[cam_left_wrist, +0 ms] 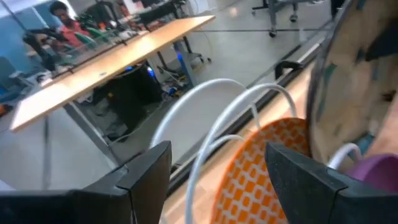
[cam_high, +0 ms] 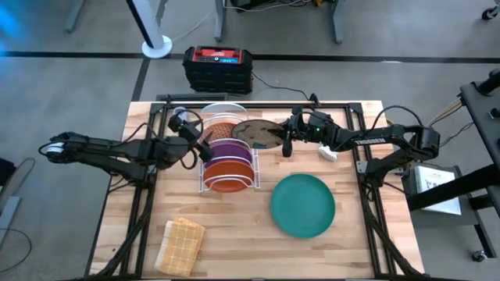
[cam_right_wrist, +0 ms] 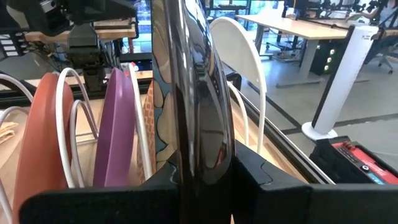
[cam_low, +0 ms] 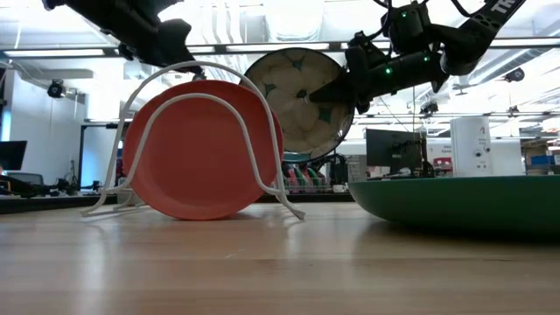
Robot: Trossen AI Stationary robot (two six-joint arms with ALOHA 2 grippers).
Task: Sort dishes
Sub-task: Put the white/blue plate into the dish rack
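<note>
A white wire rack stands mid-table and holds four plates on edge: a plain orange one nearest, a purple one behind it, an orange-patterned one, and a white one at the far end. My right gripper is shut on a black-backed plate with dark leaf marks, upright over the rack's far right end. My left gripper hovers open at the rack's far left side, its fingers on either side of the rack's wires and touching nothing. A teal-green plate lies flat to the rack's right. My right gripper pinches the black-backed plate's rim on the plate's right side, one finger on each face. The fingers reach in about level from the table's right. The plate stands upright, above the table; whether its lower edge touches the rack I cannot tell.
A tan woven cloth lies near the front left corner. A black and red box sits on the floor beyond the far edge. Dark frame rails run along both sides of the table. Bare wood shows in front of the rack.
</note>
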